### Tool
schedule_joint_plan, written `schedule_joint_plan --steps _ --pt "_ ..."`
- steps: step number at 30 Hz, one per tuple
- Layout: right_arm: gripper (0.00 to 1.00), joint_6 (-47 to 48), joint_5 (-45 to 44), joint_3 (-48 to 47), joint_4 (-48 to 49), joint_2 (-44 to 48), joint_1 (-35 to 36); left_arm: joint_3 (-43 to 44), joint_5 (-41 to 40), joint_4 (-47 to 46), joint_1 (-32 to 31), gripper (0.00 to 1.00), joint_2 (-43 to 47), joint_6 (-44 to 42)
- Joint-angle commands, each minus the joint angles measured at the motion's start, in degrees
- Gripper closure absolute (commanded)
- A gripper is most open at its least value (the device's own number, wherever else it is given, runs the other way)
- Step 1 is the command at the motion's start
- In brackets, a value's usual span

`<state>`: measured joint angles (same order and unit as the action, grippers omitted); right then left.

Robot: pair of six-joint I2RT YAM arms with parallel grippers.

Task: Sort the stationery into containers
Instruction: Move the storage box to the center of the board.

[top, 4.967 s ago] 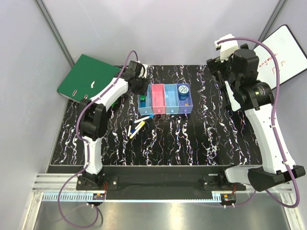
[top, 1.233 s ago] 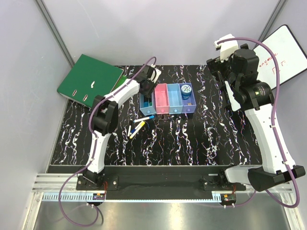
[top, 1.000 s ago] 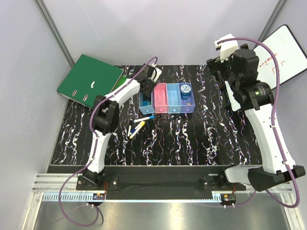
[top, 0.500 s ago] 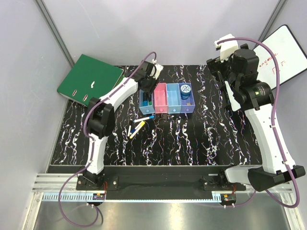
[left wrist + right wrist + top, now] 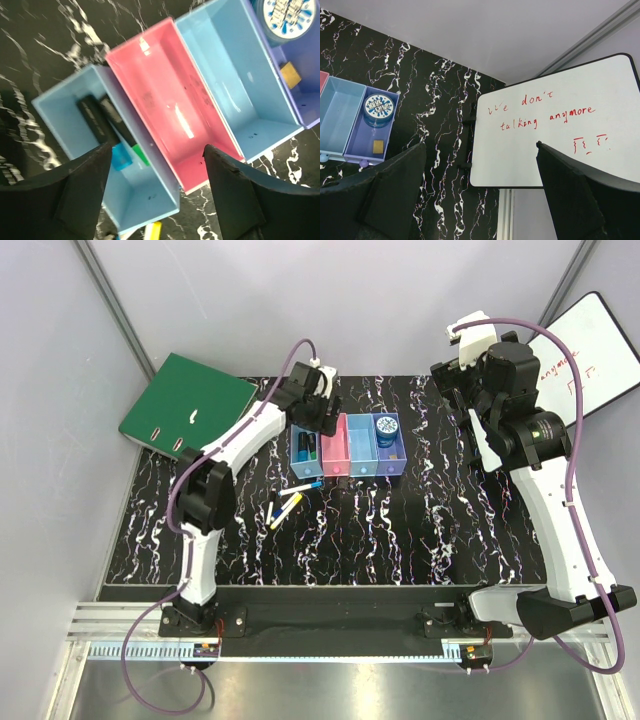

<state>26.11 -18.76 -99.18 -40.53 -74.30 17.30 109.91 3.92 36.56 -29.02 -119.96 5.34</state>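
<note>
The containers (image 5: 345,448) are a joined row of bins at the table's far middle: light blue, pink, light blue, purple. My left gripper (image 5: 157,192) hovers open over the left bin (image 5: 95,172) and the pink bin (image 5: 170,100), holding nothing; from above it (image 5: 320,418) sits at the row's far left end. Two dark markers (image 5: 102,122), one blue-capped and one green-capped, lie in the left bin. The blue tin (image 5: 285,17) and a small tan piece (image 5: 290,75) sit in the purple bin. Loose pens (image 5: 288,502) lie on the table. My right gripper (image 5: 480,200) is open and raised at the far right.
A green ring binder (image 5: 185,402) lies at the far left corner. A whiteboard (image 5: 555,130) with red writing leans at the far right. A yellow pen tip (image 5: 152,231) shows just in front of the left bin.
My left gripper has moved right from over the left blue bin toward the pink bin, and its jaws stand wider. The right arm has not moved.
</note>
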Motion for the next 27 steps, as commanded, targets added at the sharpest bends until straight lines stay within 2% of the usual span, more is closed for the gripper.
schedule_joint_plan --steps 1,7,11,14,17,18,20,21,24,27 --pt "0.00 0.26 0.04 -0.32 1.51 1.26 0.19 -1.62 3.37 0.01 -0.60 0.20 -3.17 5.82" --pt "0.00 0.26 0.13 0.21 1.51 1.35 0.19 -0.93 2.85 -0.08 -0.69 0.22 -6.51 6.34" --pt "0.00 0.17 0.13 0.21 1.42 0.91 0.19 0.57 2.32 -0.08 -0.69 0.28 -8.36 6.35" --pt "0.00 0.08 0.31 0.21 1.51 0.56 0.19 1.54 1.88 -0.08 -0.78 0.41 -9.15 5.91" --pt "0.00 0.00 0.40 0.12 1.51 0.21 0.28 1.89 2.05 0.01 -0.87 0.60 -9.85 5.20" --pt "0.00 -0.09 0.31 0.04 1.51 0.04 0.19 1.89 1.88 0.01 -0.87 0.70 -9.94 5.03" --pt "0.00 -0.18 0.48 -0.05 1.51 0.12 0.19 1.89 1.62 0.09 -0.87 0.78 -10.29 4.59" --pt "0.00 -0.27 0.48 -0.05 1.42 0.04 0.19 1.89 1.35 0.09 -0.87 0.91 -10.47 4.15" --pt "0.00 -0.27 0.57 0.12 1.51 0.04 0.19 1.71 1.00 0.27 -0.87 1.00 -10.82 3.19" --pt "0.00 -0.27 0.48 0.21 1.51 0.12 0.19 1.45 -0.05 0.80 -0.96 1.00 -10.82 2.22"
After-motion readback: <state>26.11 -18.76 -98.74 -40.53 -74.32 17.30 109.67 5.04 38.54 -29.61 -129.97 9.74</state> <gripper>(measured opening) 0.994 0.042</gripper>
